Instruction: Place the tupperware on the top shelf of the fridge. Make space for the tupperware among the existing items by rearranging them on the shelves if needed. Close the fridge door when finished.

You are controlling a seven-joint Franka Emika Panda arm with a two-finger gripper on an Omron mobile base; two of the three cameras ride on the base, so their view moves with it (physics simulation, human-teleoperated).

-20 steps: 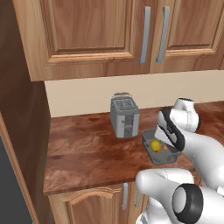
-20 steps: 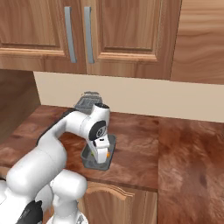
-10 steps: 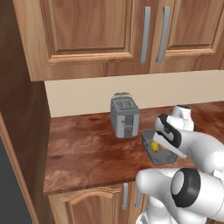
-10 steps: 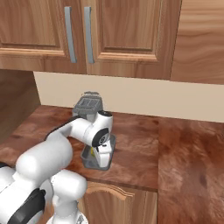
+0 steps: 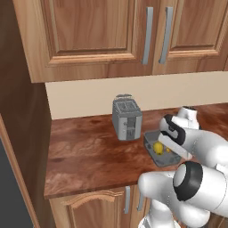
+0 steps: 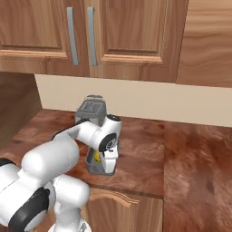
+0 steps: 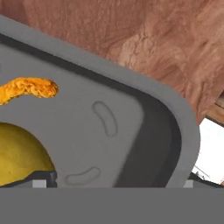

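The tupperware [image 5: 152, 141] is a small grey lidless tub with yellow and orange food pieces, resting on the wooden counter [image 5: 84, 151] just right of the toaster. From the other side the tupperware [image 6: 96, 166] sits near the counter's front edge. My gripper [image 5: 166, 149] reaches down into it, also seen as the gripper [image 6: 103, 158] low over the tub. In the hand view the tupperware [image 7: 109, 118] is very close, and the gripper [image 7: 114, 183] is open, one tip inside beside the yellow piece and one outside the rounded corner wall. The fridge, its shelves and the existing items are out of view.
A boxy silver toaster [image 5: 127, 118] stands against the back wall, close left of the tub, also the toaster [image 6: 92, 111]. Wooden wall cabinets [image 5: 147, 35] hang above. A tall wooden panel [image 5: 22, 111] bounds the counter's left end. The counter [image 6: 190, 154] stretches right.
My hand has come down and slightly forward onto the tub, from above it to fingers astride its wall. The tub has shifted slightly; the toaster has not moved.
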